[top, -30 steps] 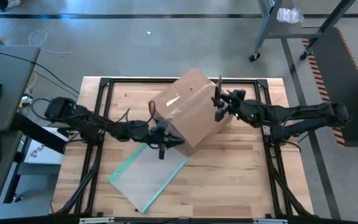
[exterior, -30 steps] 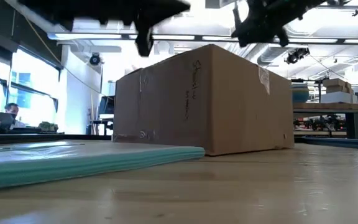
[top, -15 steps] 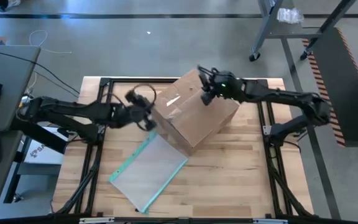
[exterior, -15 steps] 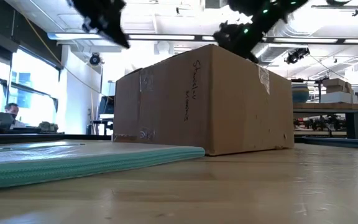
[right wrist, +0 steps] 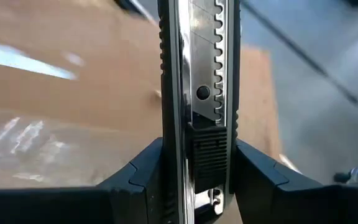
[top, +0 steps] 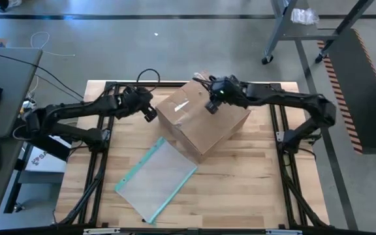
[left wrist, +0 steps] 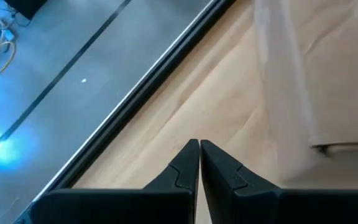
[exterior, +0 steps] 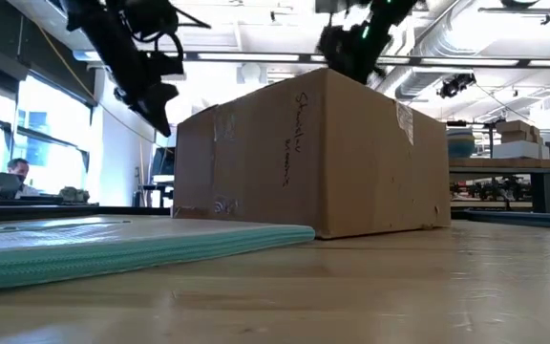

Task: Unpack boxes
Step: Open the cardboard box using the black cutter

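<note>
The right gripper (top: pixel 210 106) holds a knife (right wrist: pixel 199 93) over the taped box (top: pixel 204 117), ready to cut its tape next, while the left gripper (top: pixel 150 115) waits closed and empty.

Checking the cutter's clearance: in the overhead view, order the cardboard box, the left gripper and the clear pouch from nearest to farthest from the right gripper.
1. Cardboard box, directly beneath the right gripper.
2. Left gripper, beside the box's left edge.
3. Clear pouch, on the table's near-left part.
</note>
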`<state>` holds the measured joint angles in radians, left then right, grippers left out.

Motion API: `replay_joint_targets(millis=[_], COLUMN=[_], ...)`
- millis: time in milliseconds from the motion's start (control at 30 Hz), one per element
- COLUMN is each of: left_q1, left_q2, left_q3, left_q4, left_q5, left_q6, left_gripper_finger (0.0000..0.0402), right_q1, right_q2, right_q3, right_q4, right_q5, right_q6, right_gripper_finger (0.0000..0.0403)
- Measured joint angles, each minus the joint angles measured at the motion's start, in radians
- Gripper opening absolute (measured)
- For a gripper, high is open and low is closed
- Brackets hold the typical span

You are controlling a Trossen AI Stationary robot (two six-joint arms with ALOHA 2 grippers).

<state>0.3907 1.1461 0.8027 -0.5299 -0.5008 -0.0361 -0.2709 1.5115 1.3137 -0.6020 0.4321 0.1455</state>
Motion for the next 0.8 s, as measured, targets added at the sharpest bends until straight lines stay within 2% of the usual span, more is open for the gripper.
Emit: replay_joint_targets(millis=[100,200,333,433,533,600,700,800], left_q1=[0.069,0.158,0.274,0.319,0.325,0.315,0.282,0.231], left_q2=[0.001,0.001,0.000,0.013,0.025,0.028,0.029,0.025], left_q3=[-0.027,-0.051,-0.093,-0.132,-0.165,-0.188,-0.212,-0.240], left_q4=[0.056,0.122,0.229,0.272,0.296,0.299,0.295,0.305], left_q5=[0.084,0.175,0.423,0.601,0.696,0.739,0.777,0.750], left_q6=[0.105,0.146,0.183,0.176,0.170,0.159,0.115,0.070], left_gripper_finger=[0.0000,0.0000,0.0000,0.0000,0.0000,0.0000,0.0000,0.0000], right_q1=[0.110,0.255,0.483,0.633,0.731,0.753,0.736,0.689], right_q2=[-0.080,-0.141,-0.190,-0.189,-0.176,-0.153,-0.110,-0.076], right_q3=[-0.012,-0.058,-0.140,-0.227,-0.329,-0.415,-0.533,-0.603], right_q4=[-0.072,-0.177,-0.269,-0.255,-0.165,-0.050,0.190,0.354], right_q5=[0.060,0.107,0.219,0.314,0.424,0.479,0.556,0.600], right_q6=[0.064,0.197,0.480,0.699,0.907,0.979,0.998,0.960], right_gripper_finger=[0.0126,0.0126,0.0126,0.0126,0.0126,0.0126,0.0126,0.0126])
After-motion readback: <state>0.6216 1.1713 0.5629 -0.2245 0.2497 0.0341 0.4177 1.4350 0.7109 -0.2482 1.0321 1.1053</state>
